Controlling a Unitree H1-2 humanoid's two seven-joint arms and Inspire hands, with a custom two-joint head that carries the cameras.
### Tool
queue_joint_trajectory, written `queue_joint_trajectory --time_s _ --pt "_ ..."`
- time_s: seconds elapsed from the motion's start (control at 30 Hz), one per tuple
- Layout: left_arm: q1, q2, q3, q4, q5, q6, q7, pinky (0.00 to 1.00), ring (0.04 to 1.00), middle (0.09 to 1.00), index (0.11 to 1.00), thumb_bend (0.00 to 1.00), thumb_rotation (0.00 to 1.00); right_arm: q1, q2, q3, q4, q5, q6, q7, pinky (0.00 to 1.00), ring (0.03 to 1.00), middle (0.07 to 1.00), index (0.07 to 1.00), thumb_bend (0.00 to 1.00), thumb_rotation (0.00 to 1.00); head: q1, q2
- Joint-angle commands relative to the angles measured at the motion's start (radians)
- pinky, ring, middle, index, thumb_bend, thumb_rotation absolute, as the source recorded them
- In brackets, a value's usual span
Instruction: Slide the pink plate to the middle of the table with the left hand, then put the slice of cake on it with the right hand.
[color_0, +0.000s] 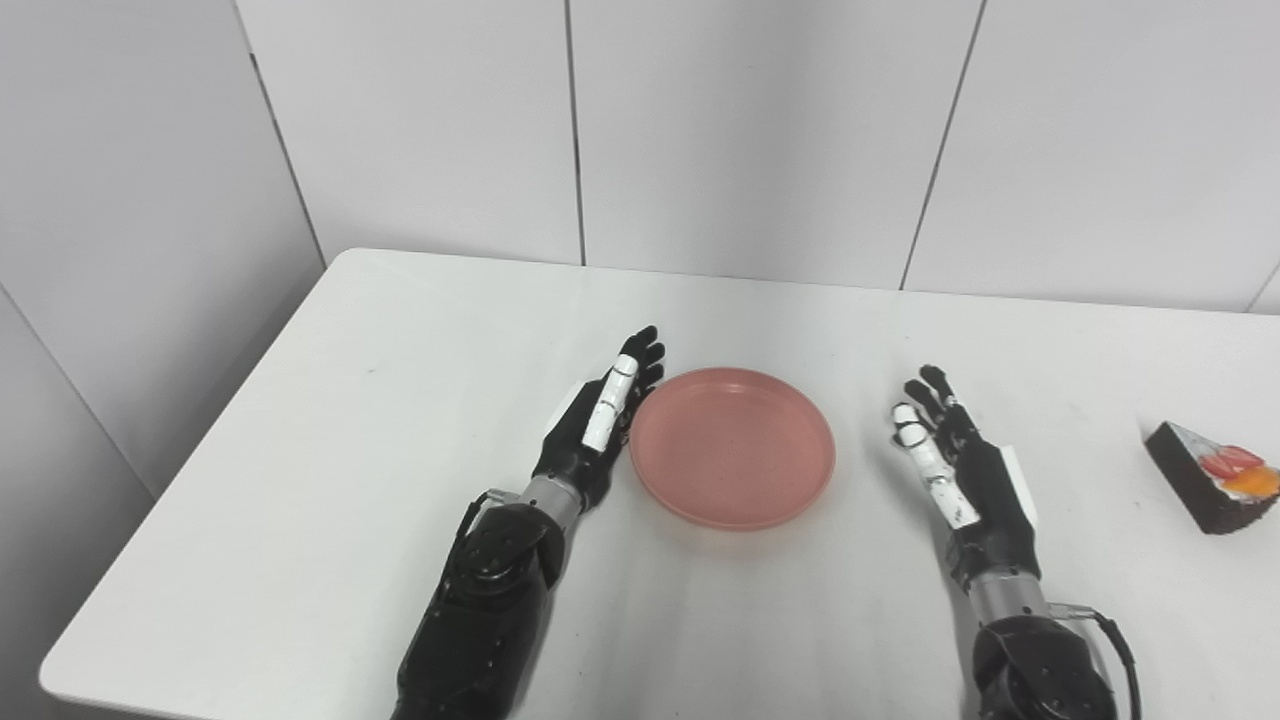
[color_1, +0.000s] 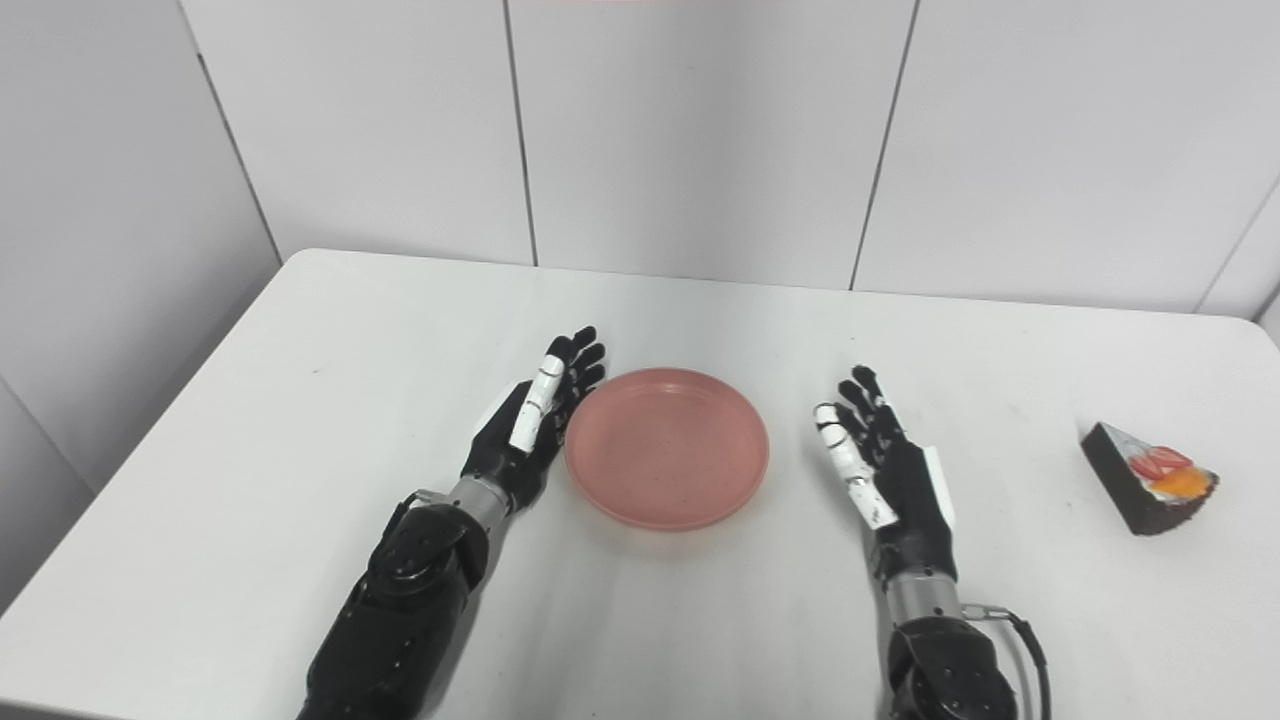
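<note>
Left hand: lying edge-on along the left rim of the pink plate, fingers straight and extended, holding nothing; whether it is touching the rim or sitting just beside it cannot be told. Right hand: waiting to the right of the plate and clear of it, fingers spread apart, palm turned inward, holding nothing. Pink plate: sitting flat near the middle of the table, between the two hands, nothing on it. Slice of cake: resting on the table well to the right, apart from the right hand and near the picture edge. Risks, as judged: the sliding step is looking nearly complete, so any further push from the left hand could be carrying the plate past centre or spinning it, since a smooth plate on a smooth top is offering little friction; the right hand, if later reaching across for the cake, could be crushing or toppling the wedge if closing too hard. Materials: hands showing black jointed shells with white segments; plate looking round, shallow, matte, raised at the rim; cake showing a dark wedge with pale top and red and orange garnish; table being plain white with rounded corners.
</note>
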Motion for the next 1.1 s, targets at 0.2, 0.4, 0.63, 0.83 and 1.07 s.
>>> queue_joint_trajectory --time_s 0.2,0.4,0.63,0.83,1.07 --pt "0.005 0.012 0.003 -0.010 0.018 -0.075 -0.014 1.00 1.000 1.000 1.000 0.68 1.00 -0.040 0.030 0.021 -0.008 -0.046 0.007 -0.026 0.87 0.883 0.925 0.944 0.42 0.70 -0.105 0.010" --pt "0.005 0.027 0.018 0.008 0.015 -0.102 -0.021 1.00 1.000 1.000 1.000 0.67 1.00 -0.054 0.041 0.036 0.020 -0.080 -0.004 -0.043 0.85 0.875 0.917 0.940 0.42 0.72 -0.176 0.009" --pt "-0.004 0.040 0.020 0.062 0.038 -0.162 -0.016 1.00 1.000 1.000 1.000 0.68 1.00 -0.061 0.055 0.032 0.035 -0.070 -0.013 -0.047 0.86 0.878 0.919 0.943 0.44 0.73 -0.215 -0.001" --pt "-0.012 0.050 0.024 0.101 0.045 -0.200 -0.018 1.00 1.000 1.000 1.000 0.68 1.00 -0.072 0.047 0.039 0.020 -0.080 0.009 -0.042 0.88 0.890 0.940 0.965 0.44 0.76 -0.246 -0.008" --pt "-0.021 0.059 0.030 0.133 0.035 -0.214 -0.032 1.00 1.000 1.000 1.000 0.69 1.00 -0.112 -0.019 0.039 0.003 -0.204 0.007 -0.096 0.83 0.907 0.925 0.953 0.50 0.75 -0.285 -0.025"
